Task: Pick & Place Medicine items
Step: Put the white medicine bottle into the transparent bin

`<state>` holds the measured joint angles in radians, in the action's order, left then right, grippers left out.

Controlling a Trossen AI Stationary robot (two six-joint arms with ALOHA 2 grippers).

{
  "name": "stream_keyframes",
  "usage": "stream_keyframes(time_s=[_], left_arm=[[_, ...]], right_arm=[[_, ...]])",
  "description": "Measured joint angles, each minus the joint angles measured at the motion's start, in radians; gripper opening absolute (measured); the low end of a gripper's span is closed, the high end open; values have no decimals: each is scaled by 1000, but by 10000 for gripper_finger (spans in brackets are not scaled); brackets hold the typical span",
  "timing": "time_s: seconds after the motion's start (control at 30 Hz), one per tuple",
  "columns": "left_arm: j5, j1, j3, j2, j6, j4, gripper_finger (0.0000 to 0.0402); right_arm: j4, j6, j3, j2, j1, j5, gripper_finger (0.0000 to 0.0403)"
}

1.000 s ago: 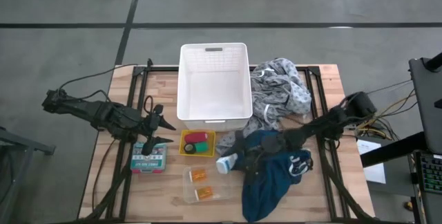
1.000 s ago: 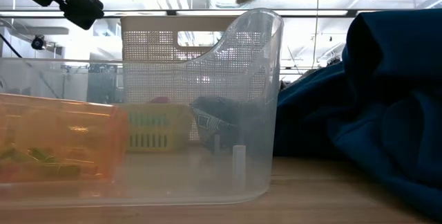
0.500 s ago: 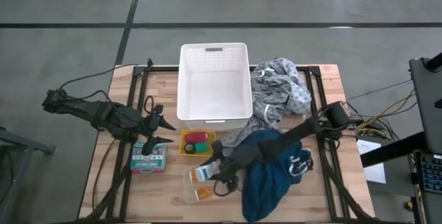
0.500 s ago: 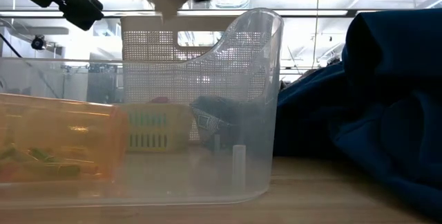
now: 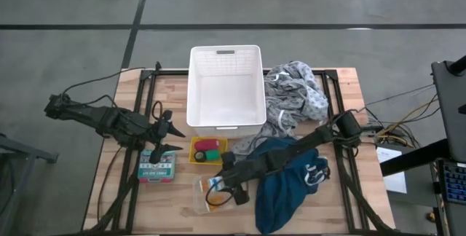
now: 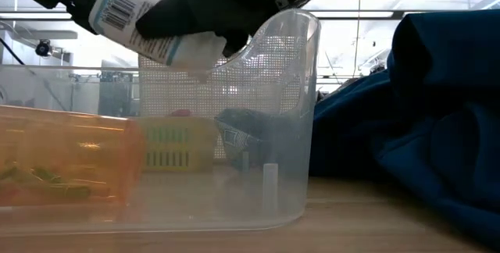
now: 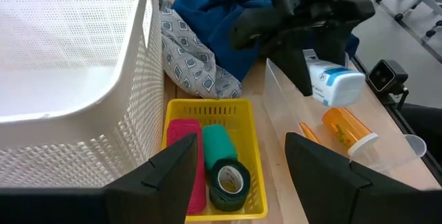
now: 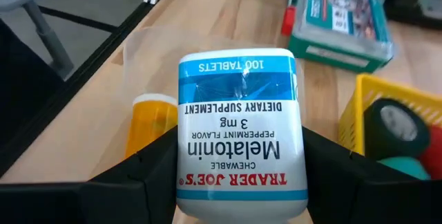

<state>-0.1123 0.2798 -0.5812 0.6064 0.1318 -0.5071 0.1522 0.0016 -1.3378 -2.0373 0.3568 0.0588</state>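
Between the right gripper (image 8: 238, 203) jaws: white labelled bottle (image 8: 238, 137), clamped across its body, jaws part-way apart around it. Long axis pointing forward out of the jaws, lying nearly flat and slightly tilted in the low view (image 6: 152, 26). Held in the air over the clear bin (image 5: 218, 192) at the near side of the tabletop (image 5: 349, 192), not yet set down. Directly below the jaws: an orange pill bottle (image 8: 153, 124) already lying in that bin, its long axis roughly parallel to the held one. Judged next move: straight down and release, with room needed beside the orange bottle rather than on top of it. Off to one side of the right jaws, close by: yellow basket (image 7: 214, 158) holding the pink-red cylinder (image 7: 185, 151) and dark green roll (image 7: 224, 175). Left gripper (image 5: 171, 140) waiting further out, beyond the yellow basket, above a teal box (image 5: 157, 167); jaws spread apart, nothing between them. Right arm plainly the nearer to the bin.
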Motion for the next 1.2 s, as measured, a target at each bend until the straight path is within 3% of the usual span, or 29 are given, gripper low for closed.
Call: stream_keyframes(time_s=[0.63, 1.2], left_arm=[[0, 0, 0, 0, 0, -12, 226], [0, 0, 0, 0, 0, -14, 226]], right_arm=[[-71, 135, 31, -2, -1, -6, 231], [-111, 159, 37, -4, -4, -10, 231]])
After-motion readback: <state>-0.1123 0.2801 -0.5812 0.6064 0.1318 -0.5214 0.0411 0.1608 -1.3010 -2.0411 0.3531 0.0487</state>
